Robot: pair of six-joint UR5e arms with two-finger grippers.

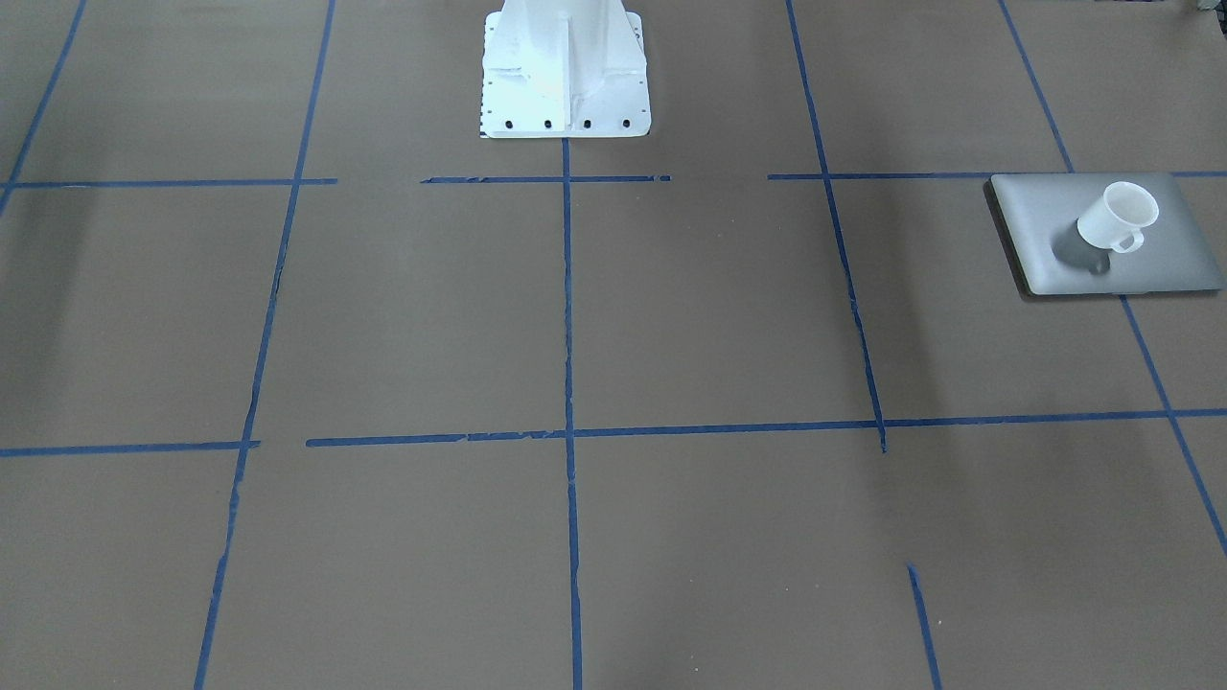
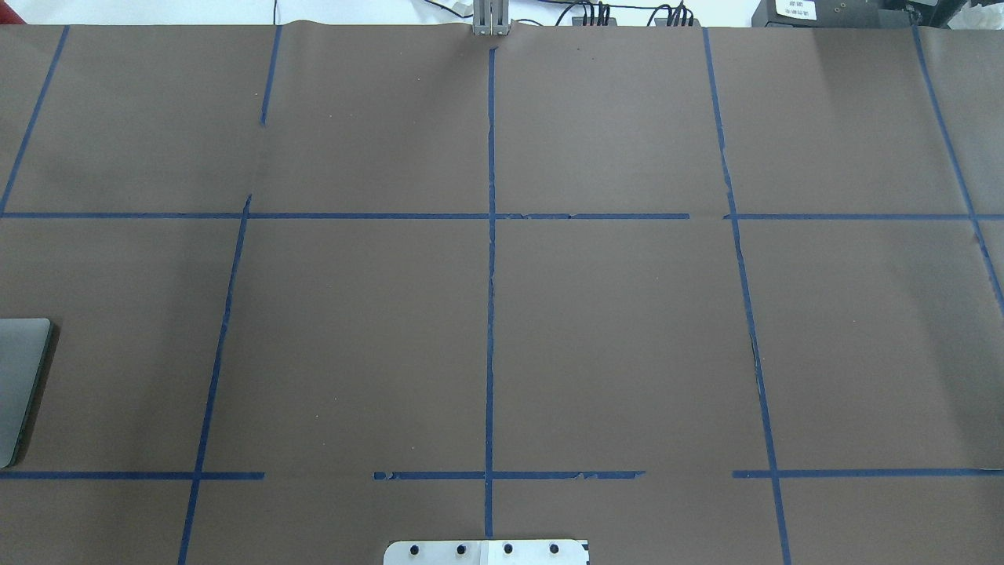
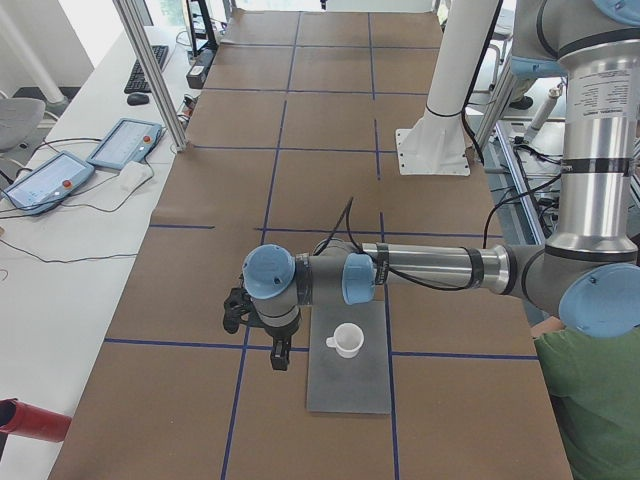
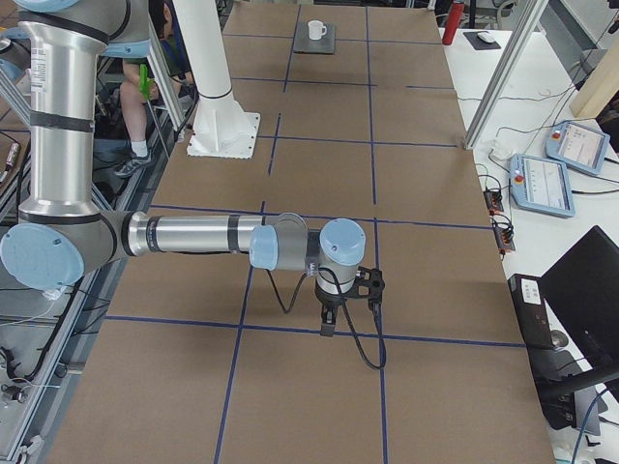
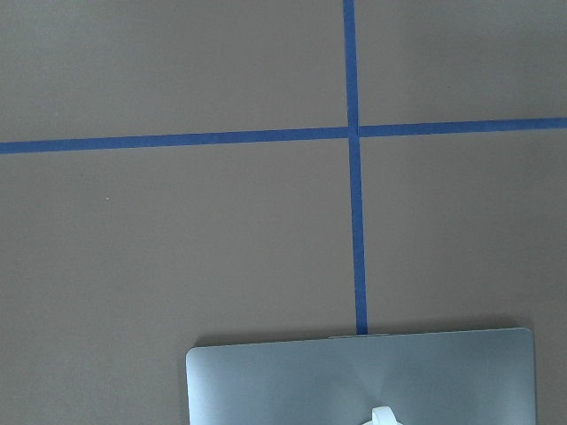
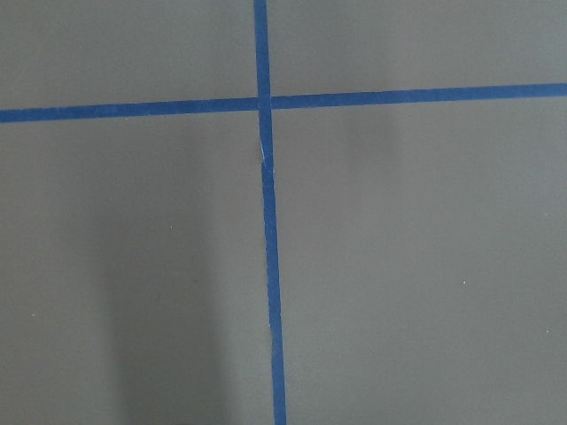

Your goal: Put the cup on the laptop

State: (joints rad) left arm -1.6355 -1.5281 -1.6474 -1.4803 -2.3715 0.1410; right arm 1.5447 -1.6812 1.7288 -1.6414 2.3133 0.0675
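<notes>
Table [image 1: 709, 307]: is carrying brown paper marked into squares by blue tape lines [image 1: 567, 316].
Laptop [image 1: 1150, 264]: is lying closed and flat at the robot's far left. Only one end is showing at the left edge of the overhead view [image 2: 16, 384]. One of its long edges is filling the bottom of the left wrist view.
Cup [image 1: 1117, 218]: is standing upright on the laptop's lid, mouth up. In the exterior left view its handle is pointing away from the robot, towards the left gripper.
Left gripper [image 3: 279, 357]: is hanging with its fingers pointing down over the table, just beside the laptop's long edge on the side away from the robot. It is not touching the cup. Whether the claw is wide or narrow cannot be told.
Pedestal [image 1: 566, 77]: is standing white at the middle of the robot's edge of the table.
Right gripper [image 4: 329, 324]: is pointing down above a blue tape line, well apart from the laptop at the far end of the table. Its claw width cannot be told either.
</notes>
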